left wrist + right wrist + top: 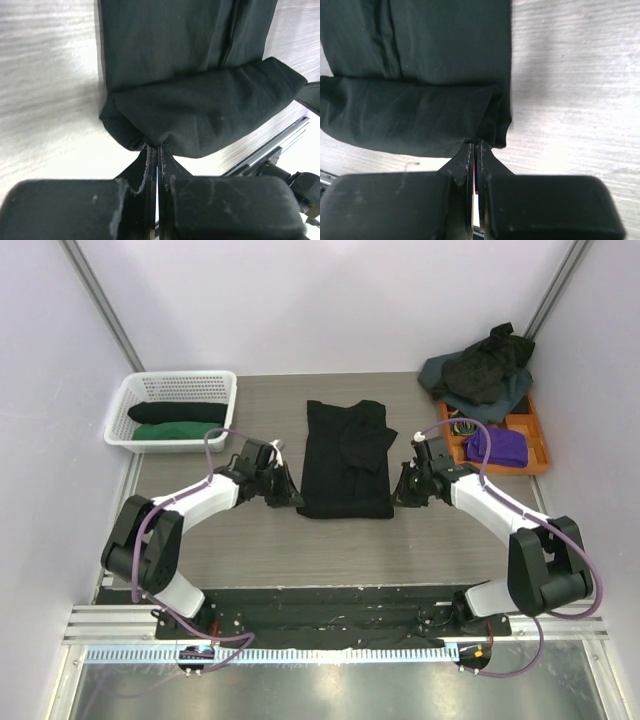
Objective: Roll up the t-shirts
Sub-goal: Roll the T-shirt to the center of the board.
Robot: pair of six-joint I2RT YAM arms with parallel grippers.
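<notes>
The grey table (250, 550) holds a white basket (118, 422) upper left and an orange tray (532, 426) upper right, while the left gripper (297, 501) and right gripper (400, 496) clamp tight on the lower corners of the black t-shirt (340, 475).

Black t-shirt (347, 462): soft matt cloth, faintly creased. Surface (300, 552): pale, smooth wood-grain finish. Basket (178, 388) at ten o'clock: white perforated plastic.
</notes>
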